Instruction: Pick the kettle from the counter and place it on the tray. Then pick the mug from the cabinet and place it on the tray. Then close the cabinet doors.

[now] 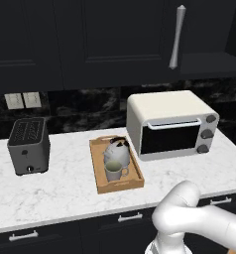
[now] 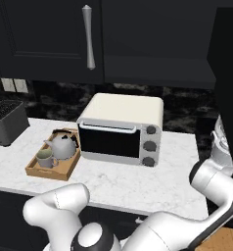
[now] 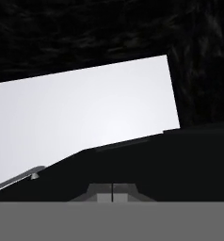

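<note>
Ahead of my jaws (image 3: 112,193), past their closed tips, lies a dark edge, probably a cabinet door, with a pale slab beyond it that I cannot name with certainty. My jaws are pressed fully together and grip nothing; I judge they are shut so they can push a door rather than grasp it.

Well away from my jaws, down on the worktop (image 1: 65,188), the tray (image 1: 101,184) carries both the kettle (image 1: 117,151) and the mug (image 1: 113,171). They sit touching or nearly so, the mug on the near side, because those two steps of the task look finished. What remains, by my reckoning, is the cabinet doors.

The left base view gives me one door (image 1: 105,39) with its silver bar handle (image 1: 177,37) and, beside it at the far right, a dark opening with a shelf (image 1: 209,64), so the cabinet is not fully shut. The right base view shows the same handle (image 2: 88,37) and my arm reaching up along the right edge, behind a tall black panel (image 2: 228,88) that may be the open door. The toaster oven (image 1: 169,124) and toaster (image 1: 28,145) flank the tray. The hand view adds a thin silver bar (image 3: 15,181) low at the left, perhaps a handle.
</note>
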You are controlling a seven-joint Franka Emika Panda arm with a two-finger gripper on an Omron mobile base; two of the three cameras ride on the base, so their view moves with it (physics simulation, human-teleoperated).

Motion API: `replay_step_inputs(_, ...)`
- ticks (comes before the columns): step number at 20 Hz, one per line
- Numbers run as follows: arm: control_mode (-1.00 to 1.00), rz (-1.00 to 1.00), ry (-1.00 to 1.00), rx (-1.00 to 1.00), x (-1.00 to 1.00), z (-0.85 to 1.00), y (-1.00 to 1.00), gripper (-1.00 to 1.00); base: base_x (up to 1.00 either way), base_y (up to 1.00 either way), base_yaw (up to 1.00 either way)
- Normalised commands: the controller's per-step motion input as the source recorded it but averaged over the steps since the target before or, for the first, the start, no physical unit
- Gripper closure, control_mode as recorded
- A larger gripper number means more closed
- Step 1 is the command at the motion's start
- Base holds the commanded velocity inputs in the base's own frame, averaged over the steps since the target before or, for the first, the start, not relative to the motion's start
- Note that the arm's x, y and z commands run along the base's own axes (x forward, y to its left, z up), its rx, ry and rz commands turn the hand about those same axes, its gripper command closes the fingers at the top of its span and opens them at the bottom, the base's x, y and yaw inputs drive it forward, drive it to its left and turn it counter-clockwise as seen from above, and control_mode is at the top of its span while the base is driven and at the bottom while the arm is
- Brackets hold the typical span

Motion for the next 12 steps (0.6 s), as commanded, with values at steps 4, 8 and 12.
replay_step_inputs(4, -1.00, -0.02, 0.02, -0.24, -0.47, 0.22, 0.40, 1.00, 0.00, 0.00, 0.00)
replay_step_inputs(8, -1.00, -0.01, 0.00, -0.22, -0.42, 0.22, 0.68, 1.00, 0.00, 0.00, 0.00)
replay_step_inputs(12, -1.00, -0.04, 0.00, -0.17, -0.41, 0.40, 0.70, 1.00, 0.00, 0.00, 0.00)
